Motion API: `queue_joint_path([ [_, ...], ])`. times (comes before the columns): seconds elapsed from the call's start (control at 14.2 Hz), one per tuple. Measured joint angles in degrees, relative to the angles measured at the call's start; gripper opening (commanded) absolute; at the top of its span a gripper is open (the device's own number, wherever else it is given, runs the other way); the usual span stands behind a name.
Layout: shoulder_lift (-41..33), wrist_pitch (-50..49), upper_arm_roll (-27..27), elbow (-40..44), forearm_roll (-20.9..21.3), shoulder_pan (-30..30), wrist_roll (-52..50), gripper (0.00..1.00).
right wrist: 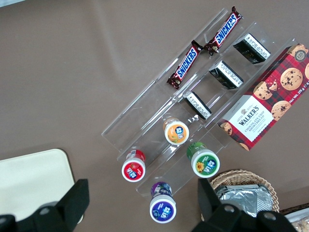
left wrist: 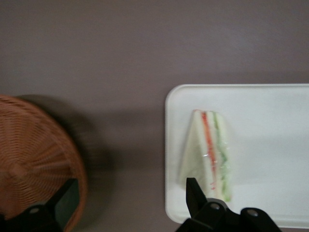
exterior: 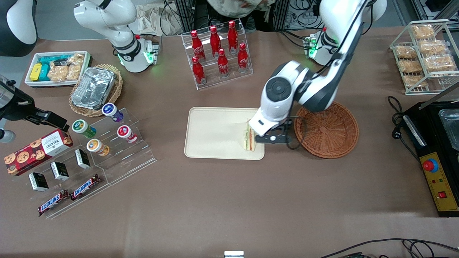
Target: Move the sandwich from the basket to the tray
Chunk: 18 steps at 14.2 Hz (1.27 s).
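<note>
We see the sandwich lying on the tray, at the tray's end nearest the basket. The end effector hangs well above that end of the tray. Its fingers are spread wide and hold nothing; one is over the sandwich's edge, the other over the basket rim. The basket sits on the brown counter beside the tray.
</note>
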Motion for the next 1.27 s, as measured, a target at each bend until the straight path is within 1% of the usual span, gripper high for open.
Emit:
queue_joint_path([
  [0.21, -6.38, -4.77, 0.26, 0.1, 0.36, 5.16, 4.03, 0.99],
  [0.42, -9.8, -7.11, 0.48, 0.05, 0.47, 10.61, 6.42, 0.98],
  [0.56, -11.8, -8.61, 0.53, 0.09, 0.18, 14.56, 11.57, 0.98],
  [0.84, -16.88, -16.78, 0.53, 1.42, -0.1, 21.99, 24.19, 0.98],
  [0.98, -18.37, -19.85, 0.59, 2.89, -0.12, 24.54, 29.13, 0.98],
  [1.27, -20.44, -23.08, 0.55, 4.79, -0.13, 27.16, 31.05, 0.98],
])
